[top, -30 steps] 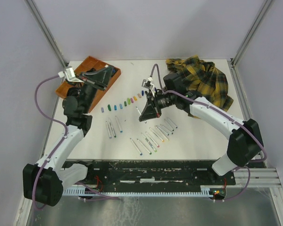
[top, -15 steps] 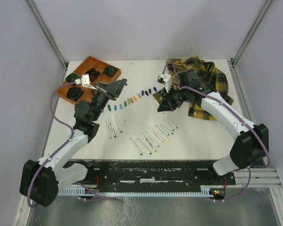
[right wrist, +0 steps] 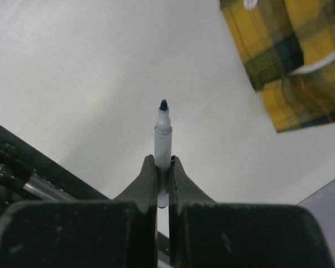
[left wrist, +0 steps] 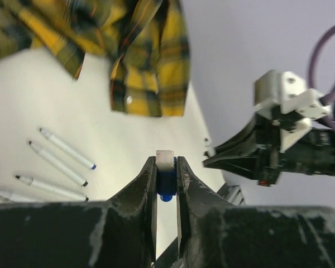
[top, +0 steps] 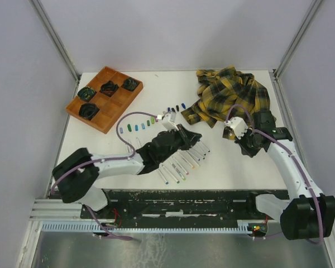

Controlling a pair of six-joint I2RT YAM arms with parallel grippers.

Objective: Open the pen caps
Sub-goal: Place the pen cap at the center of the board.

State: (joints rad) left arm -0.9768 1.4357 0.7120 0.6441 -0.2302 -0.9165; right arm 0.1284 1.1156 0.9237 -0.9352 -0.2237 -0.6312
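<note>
While the left hand (left wrist: 166, 162) clamps a blue cap (left wrist: 166, 181) over the middle of the tabletop (top: 234, 167), the right hand (right wrist: 162, 162) grips a bare marker barrel (right wrist: 163, 137) nearer the right edge. Other pen caps (top: 151, 120) line the middle and bare markers (top: 181, 162) lie toward the near edge. No capped pen shows, so little seems left.

White arms (top: 109, 163), black joints (top: 72, 177), purple cables (left wrist: 311, 60) — and black fingers (right wrist: 148, 180) (scuffed grey).

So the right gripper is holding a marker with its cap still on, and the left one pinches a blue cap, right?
Not quite. The marker in the right gripper has no cap: the right wrist view shows its dark tip bare. The left gripper does pinch a blue cap.
</note>
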